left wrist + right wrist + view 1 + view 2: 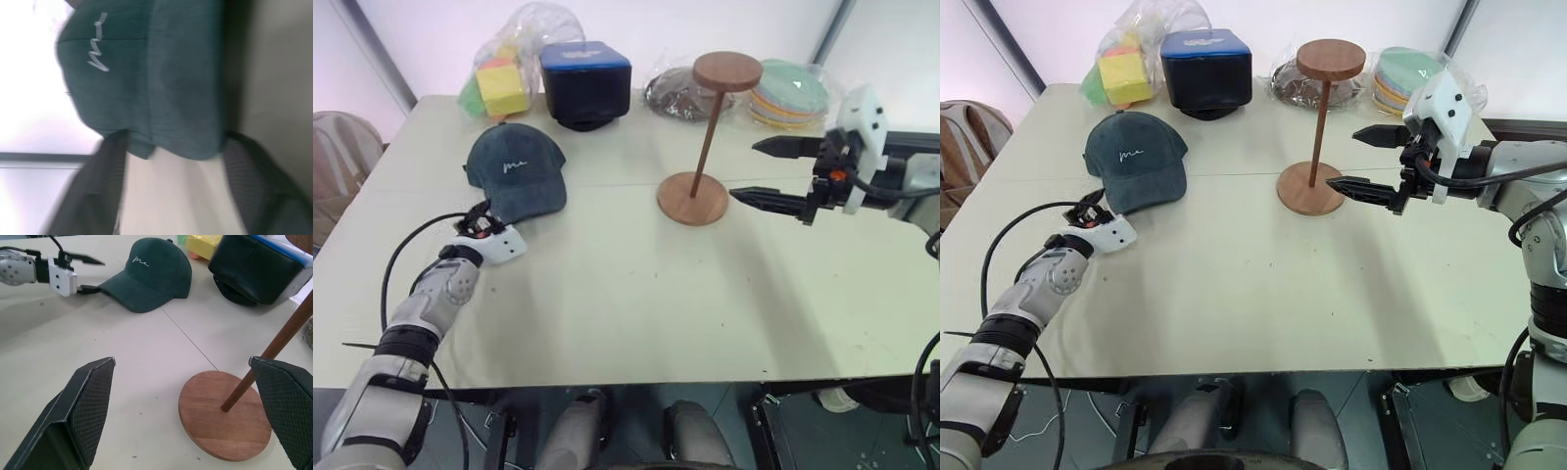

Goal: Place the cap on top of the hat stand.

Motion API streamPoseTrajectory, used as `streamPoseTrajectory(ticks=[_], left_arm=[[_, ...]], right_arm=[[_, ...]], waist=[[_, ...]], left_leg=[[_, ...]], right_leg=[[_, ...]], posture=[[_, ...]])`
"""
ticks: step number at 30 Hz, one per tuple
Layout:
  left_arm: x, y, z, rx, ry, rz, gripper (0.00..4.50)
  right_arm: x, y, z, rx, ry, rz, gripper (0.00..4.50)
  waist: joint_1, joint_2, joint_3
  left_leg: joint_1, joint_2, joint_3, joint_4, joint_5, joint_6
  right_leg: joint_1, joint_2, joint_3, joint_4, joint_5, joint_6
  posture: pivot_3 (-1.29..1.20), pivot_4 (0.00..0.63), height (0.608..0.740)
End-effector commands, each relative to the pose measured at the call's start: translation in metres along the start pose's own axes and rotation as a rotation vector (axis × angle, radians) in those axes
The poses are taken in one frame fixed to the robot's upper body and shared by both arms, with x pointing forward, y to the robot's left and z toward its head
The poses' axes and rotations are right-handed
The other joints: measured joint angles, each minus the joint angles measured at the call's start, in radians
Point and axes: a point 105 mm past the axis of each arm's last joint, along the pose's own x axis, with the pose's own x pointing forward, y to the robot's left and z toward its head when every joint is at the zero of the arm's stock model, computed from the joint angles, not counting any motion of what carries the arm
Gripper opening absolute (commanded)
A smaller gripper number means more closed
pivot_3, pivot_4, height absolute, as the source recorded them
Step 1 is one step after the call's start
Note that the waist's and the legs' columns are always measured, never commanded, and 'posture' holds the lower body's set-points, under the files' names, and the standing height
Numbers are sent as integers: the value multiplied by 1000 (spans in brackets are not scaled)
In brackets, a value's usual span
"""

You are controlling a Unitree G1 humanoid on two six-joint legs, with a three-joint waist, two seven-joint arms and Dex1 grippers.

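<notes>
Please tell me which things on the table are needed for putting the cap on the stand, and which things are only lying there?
Needed for the job:
- cap
- hat stand
- left gripper, its jaws either side of the cap's brim
- right gripper, jaws open beside the stand

Only lying there:
- dark blue box
- bag of coloured blocks
- bagged dark hat
- stack of coloured plates

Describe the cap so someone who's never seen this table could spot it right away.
On the pale table, look to its left side, in front of the dark blue boxy item. The cap lies there, brim toward the left gripper. It alone is teal-grey fabric with white cursive script.
</notes>
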Motion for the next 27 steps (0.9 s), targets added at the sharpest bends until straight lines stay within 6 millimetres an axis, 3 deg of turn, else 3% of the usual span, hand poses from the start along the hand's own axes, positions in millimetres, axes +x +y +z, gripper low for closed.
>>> streamPoseTrajectory(ticks=[1,3,4,15,27], left_arm=[[-4,-8,1,-10,-14,-25,1064],[-4,-7,1,-15,-21,-21,98],[-5,-7,2,-19,-27,-17,34],[-9,6,19,-110,-125,45,34],[-8,90,79,-256,-306,285,34]], right_arm=[[-7,-1,18,-55,-41,-18,4500],[-7,-1,17,-54,-41,-18,4500],[-7,-1,17,-53,-41,-18,4500],[-6,-1,16,-50,-40,-20,4500],[-4,-2,17,-51,-44,-17,4500]], waist=[[2,2,-1],[3,3,-2],[4,3,-2],[3,3,-2],[1,2,-1]], left_leg=[[0,0,0,0,0,0],[0,0,0,0,0,0],[1,0,0,0,0,0],[0,-1,0,0,0,0],[-1,-1,0,1,0,0]], right_leg=[[0,0,0,0,0,0],[0,0,0,0,0,0],[1,0,0,0,0,0],[1,-1,0,0,0,0],[0,-1,0,0,0,0]], posture=[[0,150,740],[0,150,740],[0,150,740],[0,150,740],[0,150,740]])
